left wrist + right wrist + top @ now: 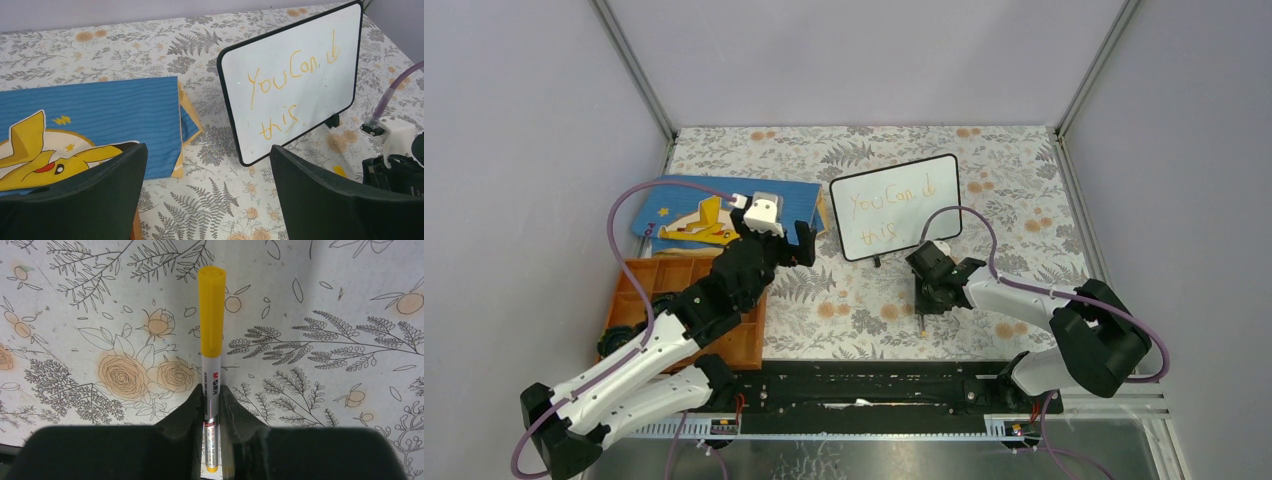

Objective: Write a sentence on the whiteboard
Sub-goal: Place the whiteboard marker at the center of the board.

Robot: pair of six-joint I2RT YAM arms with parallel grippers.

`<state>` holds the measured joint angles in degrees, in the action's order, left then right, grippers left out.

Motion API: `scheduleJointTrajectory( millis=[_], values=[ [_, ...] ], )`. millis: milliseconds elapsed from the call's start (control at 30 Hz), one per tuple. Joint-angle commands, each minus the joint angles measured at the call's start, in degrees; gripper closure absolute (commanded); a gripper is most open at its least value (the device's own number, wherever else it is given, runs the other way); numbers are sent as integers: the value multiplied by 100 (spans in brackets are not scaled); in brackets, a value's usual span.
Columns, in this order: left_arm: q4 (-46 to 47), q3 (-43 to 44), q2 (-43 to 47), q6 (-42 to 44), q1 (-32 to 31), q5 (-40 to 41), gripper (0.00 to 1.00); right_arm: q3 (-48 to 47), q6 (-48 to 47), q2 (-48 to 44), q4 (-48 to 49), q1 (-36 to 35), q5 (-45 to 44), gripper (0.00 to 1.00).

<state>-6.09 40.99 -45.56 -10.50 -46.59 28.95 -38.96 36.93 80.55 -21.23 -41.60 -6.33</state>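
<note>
Your small white whiteboard with the thin black frame stands propped on its black feet toward the back of the floral-patterned table. It is just right of the blue striped book with the yellow cartoon figure. The orange handwritten sentence runs across it in two lines, "You Can do" above "this". Your left jaws stand wide apart with nothing between them, above the book's near edge, facing the board. Your right jaws are pinched onto the silver barrel of a yellow-capped marker, held over the table in front of the board. An orange compartment tray sits under the left arm.
</note>
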Motion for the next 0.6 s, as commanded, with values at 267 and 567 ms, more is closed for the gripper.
scheduleJointTrajectory(
  millis=[267,567],
  values=[
    [346,-73,-93,136,-85,88,1,33,-73,218,294,20,-80,93],
    [358,-68,-141,154,-100,104,1,210,-23,239,353,21,-55,84]
  ],
)
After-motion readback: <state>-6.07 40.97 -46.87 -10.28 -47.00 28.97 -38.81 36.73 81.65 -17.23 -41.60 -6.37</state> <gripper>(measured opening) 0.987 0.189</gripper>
